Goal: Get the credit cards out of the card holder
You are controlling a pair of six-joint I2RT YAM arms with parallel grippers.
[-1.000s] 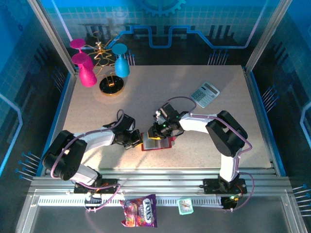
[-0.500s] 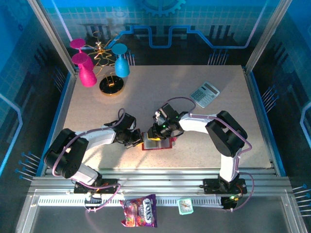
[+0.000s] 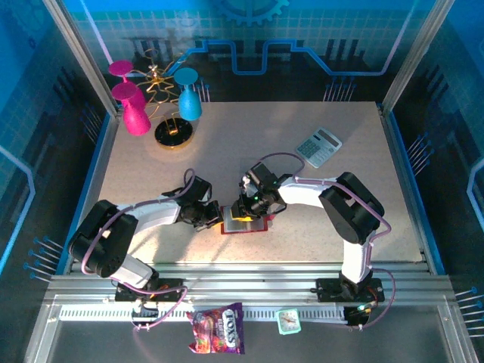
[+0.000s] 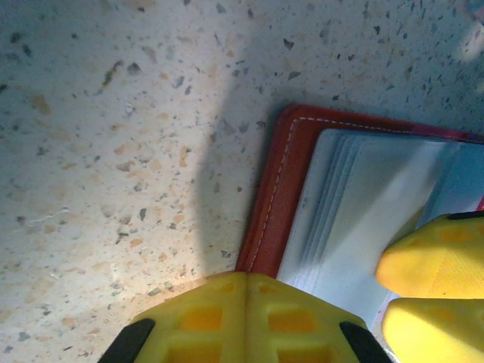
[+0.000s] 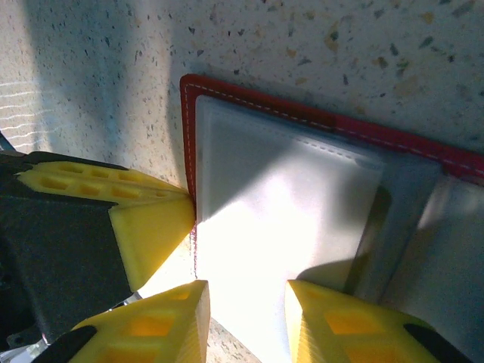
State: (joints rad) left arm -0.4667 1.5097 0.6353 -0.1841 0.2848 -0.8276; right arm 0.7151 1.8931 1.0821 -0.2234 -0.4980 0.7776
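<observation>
Little differs from a second ago. The left gripper (image 3: pixel 215 219) stays shut, empty, pressed against the left edge of the wallet (image 3: pixel 253 225), which lies open on the speckled table (image 3: pixel 340 189). The right gripper (image 3: pixel 242 213), jaws slightly parted and holding nothing, has edged onto the wallet's pale pocket (image 5: pixel 272 212). A calculator (image 3: pixel 318 146) sits beyond the wallet, to its right, and blue walls (image 3: pixel 249 45) stand behind.
</observation>
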